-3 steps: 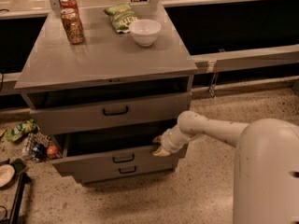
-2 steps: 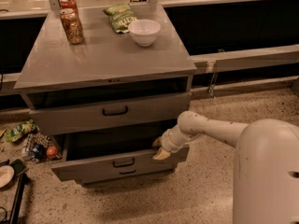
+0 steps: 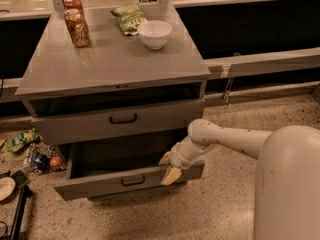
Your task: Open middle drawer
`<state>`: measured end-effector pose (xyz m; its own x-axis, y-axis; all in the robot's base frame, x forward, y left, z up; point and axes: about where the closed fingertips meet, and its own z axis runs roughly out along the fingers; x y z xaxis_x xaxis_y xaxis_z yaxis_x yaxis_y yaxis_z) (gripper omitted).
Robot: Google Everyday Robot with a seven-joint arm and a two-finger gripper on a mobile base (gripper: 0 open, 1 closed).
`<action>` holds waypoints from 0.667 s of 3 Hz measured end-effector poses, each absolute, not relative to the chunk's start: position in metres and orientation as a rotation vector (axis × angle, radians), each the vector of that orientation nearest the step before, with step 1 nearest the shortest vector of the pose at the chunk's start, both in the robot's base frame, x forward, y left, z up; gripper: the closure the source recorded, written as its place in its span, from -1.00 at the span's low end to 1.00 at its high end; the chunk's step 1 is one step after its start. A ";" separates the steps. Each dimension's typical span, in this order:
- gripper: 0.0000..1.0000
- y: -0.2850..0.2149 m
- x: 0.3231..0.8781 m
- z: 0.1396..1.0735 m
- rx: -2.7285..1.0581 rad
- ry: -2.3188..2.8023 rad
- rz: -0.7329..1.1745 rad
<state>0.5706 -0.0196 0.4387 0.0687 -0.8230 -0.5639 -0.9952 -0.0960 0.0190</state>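
Note:
The middle drawer (image 3: 100,184) is pulled well out of the grey cabinet (image 3: 115,59). Its shallow grey interior shows, and its black bar handle (image 3: 132,180) is on the flat front. My gripper (image 3: 168,168) is at the right part of that front's top edge. One tan finger (image 3: 171,176) lies on the outside of the front and the other (image 3: 164,159) is on the inner side, and the jaws are opening. My white arm (image 3: 225,139) reaches in from the right.
The top drawer (image 3: 120,120) above is slightly out. On the cabinet top stand two cans (image 3: 77,28), a green chip bag (image 3: 129,18) and a white bowl (image 3: 154,34). Litter and a plate (image 3: 6,188) lie on the floor at left. My own body (image 3: 290,184) fills the right.
The middle drawer has slid further out toward the camera, with my gripper moving along on its front edge. The view of the cabinet is unchanged.

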 end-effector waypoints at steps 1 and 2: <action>-1.00 -0.004 0.516 0.470 -1.948 1.896 0.819; -1.00 -0.005 0.508 0.487 -1.935 1.924 0.827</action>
